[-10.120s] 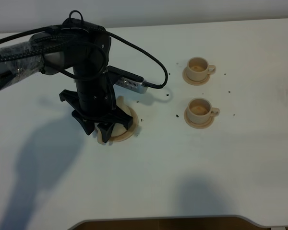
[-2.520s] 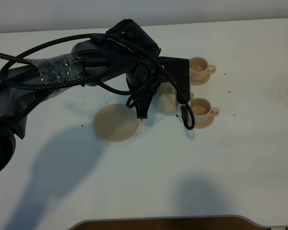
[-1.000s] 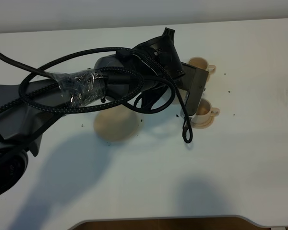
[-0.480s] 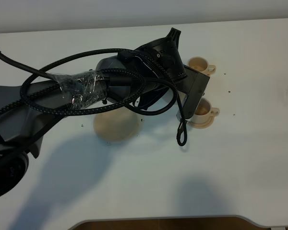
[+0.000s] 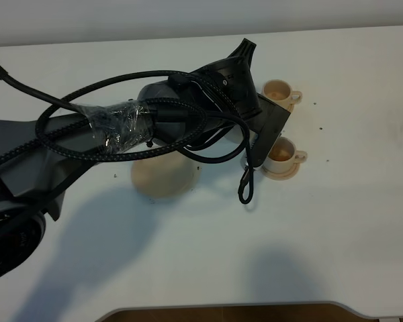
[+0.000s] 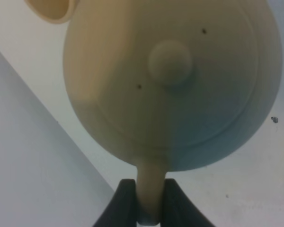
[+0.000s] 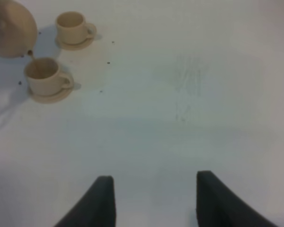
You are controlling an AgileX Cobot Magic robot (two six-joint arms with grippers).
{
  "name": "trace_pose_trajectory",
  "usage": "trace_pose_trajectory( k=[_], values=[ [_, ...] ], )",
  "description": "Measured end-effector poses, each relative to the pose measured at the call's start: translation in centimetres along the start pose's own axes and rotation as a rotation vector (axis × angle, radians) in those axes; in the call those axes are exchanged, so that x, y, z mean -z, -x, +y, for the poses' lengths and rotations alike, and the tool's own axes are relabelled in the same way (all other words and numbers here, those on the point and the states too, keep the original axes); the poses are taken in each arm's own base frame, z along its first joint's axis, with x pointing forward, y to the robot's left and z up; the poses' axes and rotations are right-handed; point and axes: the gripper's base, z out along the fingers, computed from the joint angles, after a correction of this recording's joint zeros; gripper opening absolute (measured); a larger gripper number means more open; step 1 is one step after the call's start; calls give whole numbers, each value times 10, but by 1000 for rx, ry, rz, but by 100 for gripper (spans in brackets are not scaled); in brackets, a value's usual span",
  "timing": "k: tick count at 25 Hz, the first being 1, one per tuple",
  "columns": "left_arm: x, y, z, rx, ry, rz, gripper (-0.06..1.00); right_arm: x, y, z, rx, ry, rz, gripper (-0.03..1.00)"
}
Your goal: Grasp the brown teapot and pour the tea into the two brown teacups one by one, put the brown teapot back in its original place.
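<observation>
The brown teapot [image 6: 170, 80] fills the left wrist view, knobbed lid facing the camera and spout [image 6: 52, 7] pointing away. My left gripper [image 6: 149, 194] is shut on its loop handle. From the right wrist view the teapot [image 7: 9, 28] hangs beside the nearer teacup [image 7: 43, 75], its spout tip right at that cup's rim. The farther teacup [image 7: 73, 26] stands just behind. From above, my left arm [image 5: 208, 100] hides the teapot; both teacups [image 5: 281, 153] [image 5: 279, 90] sit on small saucers. The wide saucer [image 5: 162, 180] lies bare. My right gripper [image 7: 154, 198] is open and holds nothing.
A black cable loop [image 5: 245, 188] dangles from the left wrist, just left of the nearer cup. Small dark specks dot the white table [image 5: 336, 221] around the cups. The table's front edge [image 5: 235, 307] runs along the bottom of the overhead view.
The left wrist has tilted a little further by the nearer cup, and the hanging cable loop has swung down and to the left. The cups and the wide saucer have stayed put.
</observation>
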Motion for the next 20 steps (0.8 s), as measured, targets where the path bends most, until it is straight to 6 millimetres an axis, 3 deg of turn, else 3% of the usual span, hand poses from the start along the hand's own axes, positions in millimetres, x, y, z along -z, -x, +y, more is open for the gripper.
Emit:
trace_pose_trajectory(
  k=[20],
  values=[
    [2,5,7,-88,92,-5,11,0,0,0,0,0,0,42]
  ],
)
